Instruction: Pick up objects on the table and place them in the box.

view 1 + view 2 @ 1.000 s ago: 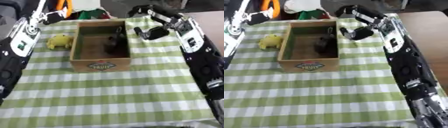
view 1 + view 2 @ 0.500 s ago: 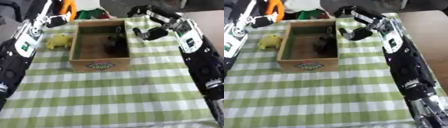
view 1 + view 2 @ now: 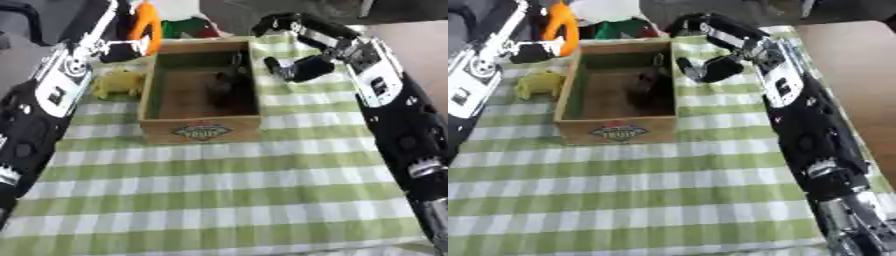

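Right hand curled, apparently empty, beside the wooden box.
Left hand reaches past the yellow toy; its fingers hold an orange object.

Both head cameras looked obliquely down across the surface from above, facing forward. Their views overlapped almost fully, sharing the wooden box; the right eye sat slightly offset.
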Robot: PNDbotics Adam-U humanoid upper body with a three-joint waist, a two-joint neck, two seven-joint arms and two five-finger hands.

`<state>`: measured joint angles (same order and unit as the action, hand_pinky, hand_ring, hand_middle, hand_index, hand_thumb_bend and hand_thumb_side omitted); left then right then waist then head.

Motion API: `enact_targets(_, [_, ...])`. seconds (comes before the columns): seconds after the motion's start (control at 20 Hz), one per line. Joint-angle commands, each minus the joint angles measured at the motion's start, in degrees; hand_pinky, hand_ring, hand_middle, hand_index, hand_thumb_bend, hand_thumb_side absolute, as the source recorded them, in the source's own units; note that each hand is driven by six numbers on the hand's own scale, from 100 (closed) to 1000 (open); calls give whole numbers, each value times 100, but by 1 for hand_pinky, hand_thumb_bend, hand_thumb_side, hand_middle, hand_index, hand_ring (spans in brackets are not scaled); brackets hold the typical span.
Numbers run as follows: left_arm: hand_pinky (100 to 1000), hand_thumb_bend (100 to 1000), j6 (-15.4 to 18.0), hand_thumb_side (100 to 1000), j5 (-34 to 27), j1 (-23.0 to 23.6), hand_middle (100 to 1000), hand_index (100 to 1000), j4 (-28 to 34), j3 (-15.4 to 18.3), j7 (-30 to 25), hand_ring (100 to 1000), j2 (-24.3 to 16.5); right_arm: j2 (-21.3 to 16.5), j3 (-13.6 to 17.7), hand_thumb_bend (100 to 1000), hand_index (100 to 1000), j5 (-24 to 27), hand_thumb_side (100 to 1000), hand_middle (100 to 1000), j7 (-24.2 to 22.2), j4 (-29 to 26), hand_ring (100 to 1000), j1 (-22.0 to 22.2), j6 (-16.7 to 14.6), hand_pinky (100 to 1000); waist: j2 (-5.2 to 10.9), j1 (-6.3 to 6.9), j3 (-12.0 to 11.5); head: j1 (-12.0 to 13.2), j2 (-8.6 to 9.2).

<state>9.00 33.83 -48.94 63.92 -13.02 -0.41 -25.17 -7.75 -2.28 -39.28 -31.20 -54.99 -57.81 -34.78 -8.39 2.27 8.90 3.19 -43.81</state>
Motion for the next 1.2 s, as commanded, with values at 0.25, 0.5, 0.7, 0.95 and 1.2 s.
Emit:
enact_targets(0.25, [552,190,601,100,-421,-145,345,481,-142,-152,-628,431,122,69,-55,100,916,-57,248,798,-218,16,1000,-53,-96,924,74,-13,13,8,24])
enact_targets(0.5, [586,320,715,110,-320,-122,440,563,-230,-89,-1134,506,141,89,-81,100,917,-138,252,800,-274,63,1000,-50,-134,924,60,-15,2,-5,29])
enact_targets(0.7, [677,541,734,386,-220,-116,637,700,-271,-67,-1544,663,151,112,-89,100,919,-195,254,801,-271,63,1000,-51,-166,924,58,-15,-9,-16,31])
enact_targets(0.95, [745,842,704,636,-114,-115,763,798,-84,81,-2066,750,114,131,-82,100,918,-231,252,801,-240,63,1000,-61,-175,923,63,-20,-49,-29,64])
enact_targets(1.2, [726,820,516,649,-254,-67,725,785,484,393,-2153,716,-142,67,-26,100,918,-236,251,800,-171,80,1000,-48,-112,923,95,-36,-132,-65,66])
